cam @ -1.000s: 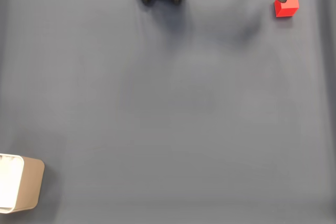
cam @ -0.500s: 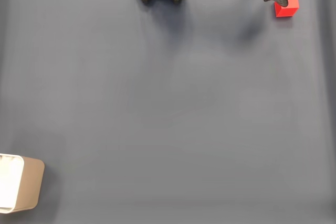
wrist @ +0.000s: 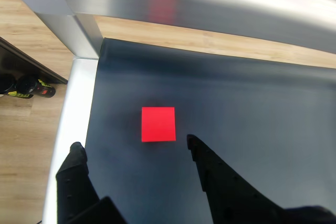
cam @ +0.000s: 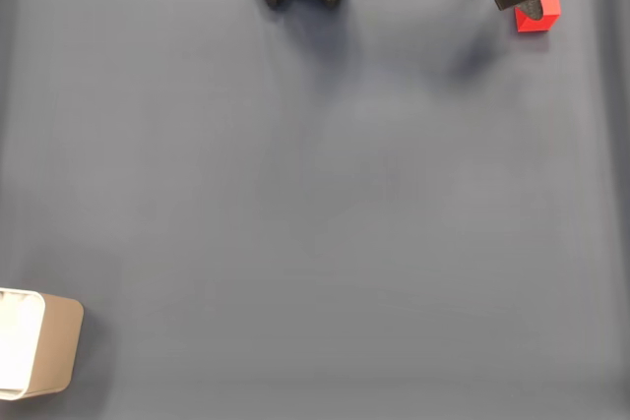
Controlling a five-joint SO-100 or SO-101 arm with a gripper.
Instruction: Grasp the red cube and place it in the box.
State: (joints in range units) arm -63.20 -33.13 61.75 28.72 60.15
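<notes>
A dark grey mat (cam: 315,204) covers the table from edge to edge. The red cube (cam: 543,15) sits on it at the far right in the fixed view, close to the mat's edge. The box (cam: 54,346) rests at the near left corner, well apart from the cube

In the fixed view the gripper (cam: 532,15) covers the upper left part of the red cube (cam: 544,15), and the top edge cuts off the arm above it. The box (cam: 49,346) is cut by the left edge, so only its right part shows. In the wrist view the bottom edge cuts off the roots of both fingers (wrist: 210,174).
</notes>
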